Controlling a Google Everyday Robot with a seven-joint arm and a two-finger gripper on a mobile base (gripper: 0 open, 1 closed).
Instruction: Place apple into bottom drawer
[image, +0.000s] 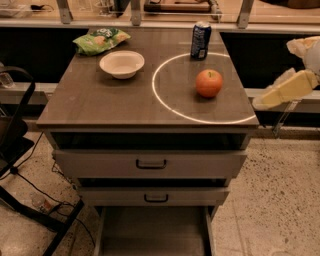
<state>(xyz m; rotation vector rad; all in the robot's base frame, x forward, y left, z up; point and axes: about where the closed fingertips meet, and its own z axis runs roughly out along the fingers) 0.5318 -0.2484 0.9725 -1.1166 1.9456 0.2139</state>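
Observation:
The orange-red apple (208, 83) sits upright on the brown cabinet top (100, 100), inside a bright white ring on its right half. My gripper (262, 101) is a cream-coloured wedge reaching in from the right edge. Its tip hangs just off the cabinet's right edge, to the right of the apple and apart from it. It holds nothing that I can see. The bottom drawer (155, 230) is pulled out at the foot of the cabinet and its flat grey floor is bare.
A white bowl (121, 63) and a green snack bag (100, 40) lie at the back left. A dark soda can (200, 40) stands behind the apple. Two grey drawer fronts with dark handles (151, 163) are above the bottom drawer. A black chair base (20, 150) stands on the left.

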